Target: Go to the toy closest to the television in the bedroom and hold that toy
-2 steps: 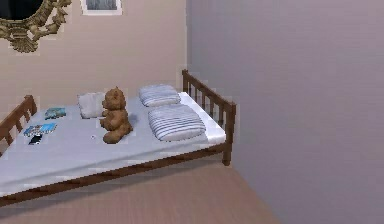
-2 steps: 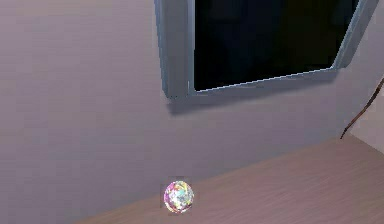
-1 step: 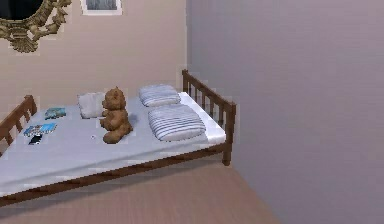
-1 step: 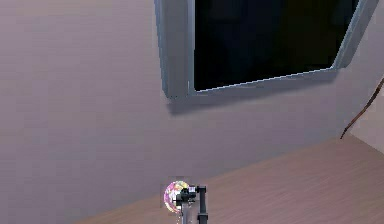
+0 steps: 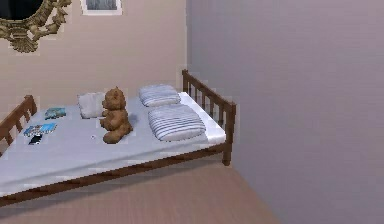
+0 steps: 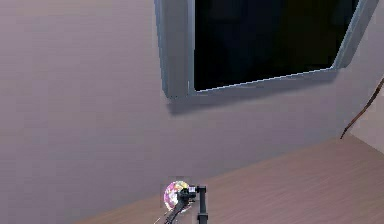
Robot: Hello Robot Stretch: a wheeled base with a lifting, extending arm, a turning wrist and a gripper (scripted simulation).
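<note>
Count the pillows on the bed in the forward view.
3. A striped pillow lies nearest the camera, a second striped pillow behind it, and a plain pillow left of the bear. The bear may hide more.

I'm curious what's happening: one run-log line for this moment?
gripper at small round multicoloured ball, hold unclear | grey-framed dark television on wall above | brown teddy bear on wooden bed
</note>
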